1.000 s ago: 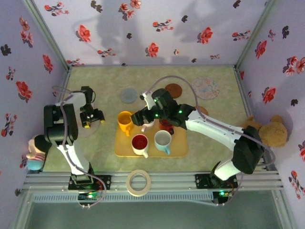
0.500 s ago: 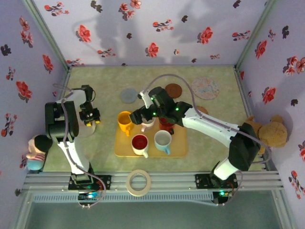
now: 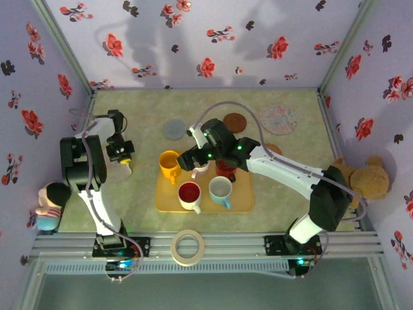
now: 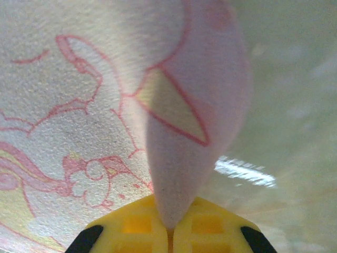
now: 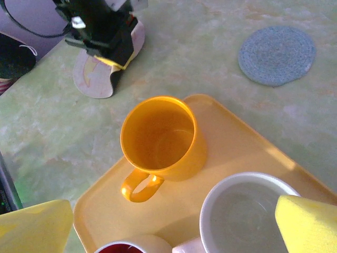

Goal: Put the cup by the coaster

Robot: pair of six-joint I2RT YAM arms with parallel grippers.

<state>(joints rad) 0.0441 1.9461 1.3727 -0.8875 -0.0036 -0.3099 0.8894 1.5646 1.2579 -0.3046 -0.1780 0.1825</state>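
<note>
left fingers (image 4: 137, 229): together, clamped on the rim of the printed coaster (image 4: 79, 105); the held edge is bent up off the worktop (image 4: 295, 79).
printed coaster, position: on the worktop left of the tray (image 5: 247, 132), well apart from the blue-grey coaster (image 5: 276, 55) farther back.
right fingers (image 5: 310, 226): apart, holding nothing, hanging over the left half of the tray.
cups: the yellow cup (image 5: 160, 134) stands upright in the tray's left corner, handle to the near side; the white cup (image 5: 247, 211) stands just beside it, under the right fingers.
step in hand (judged): settling the printed coaster before a cup is fetched.
recommendation: lay the coaster flat before letting go; keep bare worktop beside it; straddle one cup wall only, clear of neighbour and handle; lift straight over the tray lip.
undetermined: which cup is meant.
</note>
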